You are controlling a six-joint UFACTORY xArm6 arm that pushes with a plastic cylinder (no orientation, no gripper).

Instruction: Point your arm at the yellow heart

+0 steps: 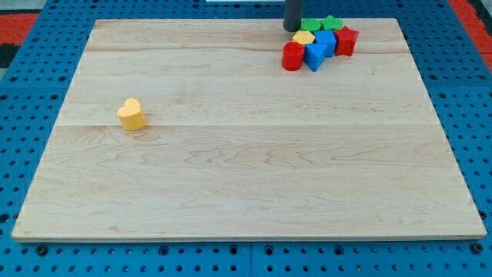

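Blue pegboard frames the desk. No claw exists; my tip sits beside the top-right block cluster. Yellow heart lies far left: sweep there, stopping just short.

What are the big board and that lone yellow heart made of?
The board looks like pale unvarnished wood: grain lines and plank seams show. The yellow heart seems to be painted wood or plastic, smooth, evenly coloured and matte; which one I cannot tell.
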